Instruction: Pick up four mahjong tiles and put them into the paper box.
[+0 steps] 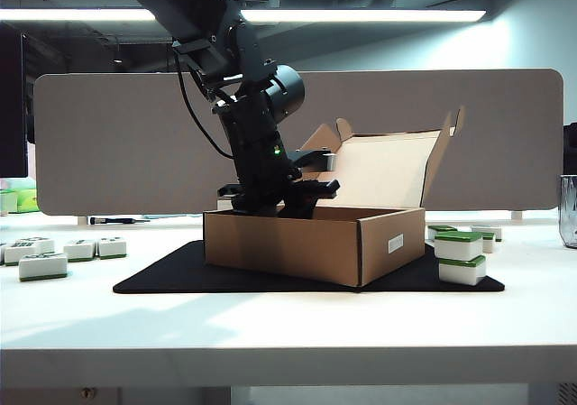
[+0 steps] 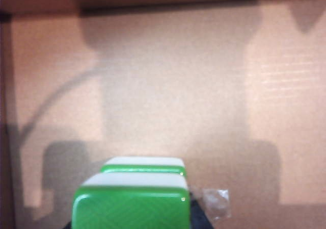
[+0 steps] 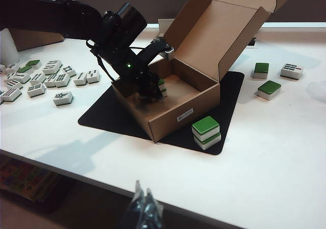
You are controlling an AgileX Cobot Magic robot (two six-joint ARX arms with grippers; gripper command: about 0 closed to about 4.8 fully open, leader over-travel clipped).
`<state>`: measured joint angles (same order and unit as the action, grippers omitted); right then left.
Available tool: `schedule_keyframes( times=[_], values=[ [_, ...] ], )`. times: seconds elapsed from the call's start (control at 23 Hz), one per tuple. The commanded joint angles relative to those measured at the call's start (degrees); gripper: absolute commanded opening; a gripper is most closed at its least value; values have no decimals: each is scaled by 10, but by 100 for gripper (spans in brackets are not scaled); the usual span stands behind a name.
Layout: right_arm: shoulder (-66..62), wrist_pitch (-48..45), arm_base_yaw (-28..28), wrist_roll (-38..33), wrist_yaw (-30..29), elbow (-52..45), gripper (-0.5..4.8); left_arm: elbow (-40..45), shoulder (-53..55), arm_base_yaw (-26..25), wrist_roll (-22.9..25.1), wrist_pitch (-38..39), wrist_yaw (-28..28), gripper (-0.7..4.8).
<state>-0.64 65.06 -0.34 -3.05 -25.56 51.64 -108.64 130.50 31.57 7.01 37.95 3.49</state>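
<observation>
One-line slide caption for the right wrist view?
Left gripper lowers green-backed mahjong tiles into the open paper box; right gripper waits shut.

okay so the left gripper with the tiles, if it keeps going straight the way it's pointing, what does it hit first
Probably the bare floor of the paper box. The left gripper, shut on stacked mahjong tiles, points down inside it; nothing else shows ahead, though depth is unclear.

Long ceiling lamps [image 1: 270,14] shine bright and glare a little at the top of the exterior view, so the arm looks almost like a silhouette. The white table [image 1: 288,333] is evenly lit, with soft shadows. In the left wrist view the box floor [image 2: 168,96] is warm and dim, with broad shadows beyond the fingers; the green tiles [image 2: 132,206] look soft, out of focus. The right wrist view is clear, only its gripper [image 3: 145,211] is blurred.
</observation>
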Motion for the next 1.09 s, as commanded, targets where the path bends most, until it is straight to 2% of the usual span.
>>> schedule_keyframes(
  times=[0.04,0.43,0.65,0.83,0.91,1.09],
  values=[
    [7,-5,0,1,-1,2,-1,-2,0,0,0,-3,2,183],
    [7,-5,0,1,-1,2,-1,-3,-2,2,0,-2,2,190],
    [7,-5,0,1,-1,2,-1,-3,-2,2,0,-3,2,284],
    [7,-5,0,1,-1,2,-1,-3,-5,2,0,0,2,286],
    [7,-5,0,1,-1,2,-1,-4,-13,2,0,2,3,314],
    [7,-5,0,1,-1,2,-1,-4,-35,5,0,2,3,319]
  ],
)
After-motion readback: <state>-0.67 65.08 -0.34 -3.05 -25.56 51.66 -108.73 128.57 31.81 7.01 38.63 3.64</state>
